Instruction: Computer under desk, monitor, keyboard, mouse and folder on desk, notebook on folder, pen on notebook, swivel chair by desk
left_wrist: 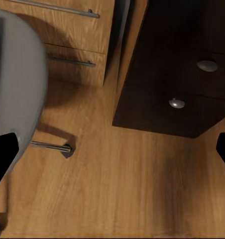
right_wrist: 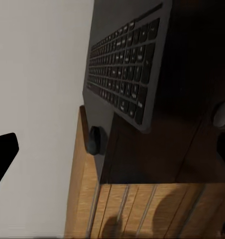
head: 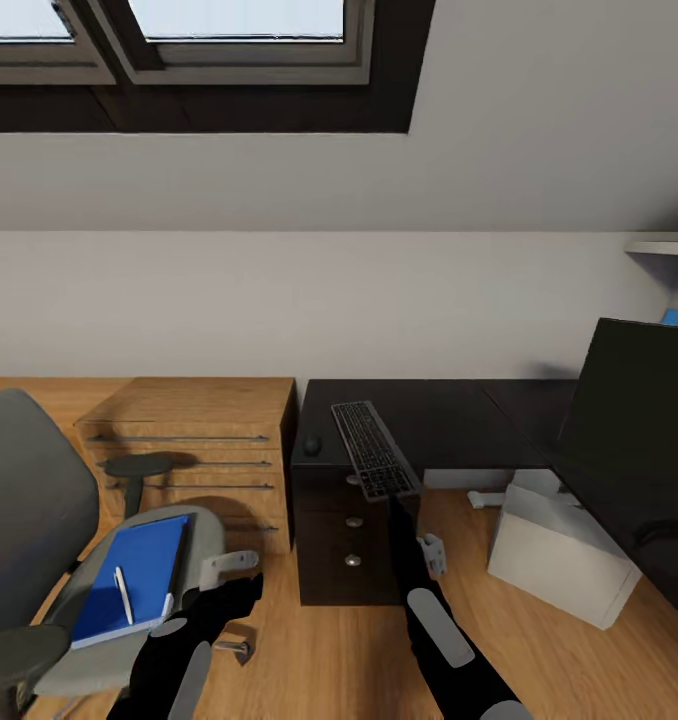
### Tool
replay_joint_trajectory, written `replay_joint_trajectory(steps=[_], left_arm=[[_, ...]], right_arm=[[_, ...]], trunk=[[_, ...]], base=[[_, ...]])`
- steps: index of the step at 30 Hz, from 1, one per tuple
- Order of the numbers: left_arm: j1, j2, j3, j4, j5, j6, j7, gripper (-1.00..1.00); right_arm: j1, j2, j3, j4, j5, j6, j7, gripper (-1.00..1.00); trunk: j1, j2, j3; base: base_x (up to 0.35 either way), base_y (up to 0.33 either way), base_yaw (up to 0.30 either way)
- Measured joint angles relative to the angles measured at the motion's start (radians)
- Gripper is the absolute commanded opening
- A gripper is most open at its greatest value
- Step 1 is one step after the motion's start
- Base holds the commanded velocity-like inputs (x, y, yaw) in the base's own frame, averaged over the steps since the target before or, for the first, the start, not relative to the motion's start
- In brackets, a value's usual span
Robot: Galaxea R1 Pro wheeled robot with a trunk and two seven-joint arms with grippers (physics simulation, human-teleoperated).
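Head view: I hold the robot facing the L-shaped black desk [head: 459,420], where the keyboard [head: 375,449] lies on the near wing with its long axis running away from me toward the wall and its near end jutting over the front edge above the drawer unit [head: 347,540]. The mouse [head: 312,446] sits just beside the keyboard, on its left near the desk's corner. My right arm reaches straight up toward that overhanging end; the right gripper [head: 403,505] is just below and in front of it, and I cannot tell from here how its jaws stand. The monitor [head: 634,420] stands at the far right, well apart from the keyboard, with the light grey computer [head: 562,553] on the floor below it. On the left, the swivel chair [head: 39,520] carries the blue folder [head: 134,578] with the pen [head: 123,594] lying on it; the left gripper [head: 234,590] hangs just beside the seat's front edge, nearer the folder than the right arm is.

Left wrist view: the left gripper's fingertips [left_wrist: 3,154] frame the scene from opposite sides, spread wide with nothing between them, over wooden floor [left_wrist: 117,189], the chair seat to one side and the drawer knobs [left_wrist: 207,64] to the other.

Right wrist view: the right gripper's fingertips [right_wrist: 4,149] also stand wide apart and empty. The keyboard [right_wrist: 127,74] lies ahead, its long axis slanting across the frame, the mouse [right_wrist: 96,140] beyond its corner. I judge the right arm best placed for moving the keyboard toward the monitor
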Motion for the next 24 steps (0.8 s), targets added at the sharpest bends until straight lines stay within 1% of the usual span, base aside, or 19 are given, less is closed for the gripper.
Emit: replay_joint_trajectory(steps=[4, 8, 15, 22, 24], left_arm=[[0.000, 0.000, 0.000, 0.000, 0.000, 0.000, 0.000, 1.00], [0.000, 0.000, 0.000, 0.000, -0.001, -0.001, 0.000, 1.00], [0.000, 0.000, 0.000, 0.002, -0.003, -0.003, 0.000, 1.00], [0.000, 0.001, 0.000, 0.002, -0.003, -0.004, 0.000, 1.00], [0.000, 0.001, 0.000, 0.002, -0.003, -0.005, 0.000, 1.00]], right_arm=[[0.000, 0.000, -0.001, 0.000, 0.000, -0.001, 0.000, 1.00], [0.000, 0.000, -0.002, 0.000, -0.001, -0.005, 0.000, 1.00], [0.000, 0.000, -0.002, -0.001, 0.000, -0.009, 0.001, 1.00], [0.000, 0.000, -0.005, -0.007, 0.002, -0.010, 0.001, 1.00], [0.001, 0.000, -0.006, -0.024, 0.002, -0.011, 0.000, 1.00]], trunk=[[0.000, 0.000, 0.000], [0.000, 0.000, 0.000], [0.000, 0.000, 0.000], [0.000, 0.000, 0.000], [-0.001, 0.000, 0.000]], base=[[-0.335, -0.011, 0.000], [-0.297, -0.146, 0.000], [-0.184, -0.276, 0.000], [-0.092, -0.324, 0.000], [-0.031, -0.333, 0.000]])
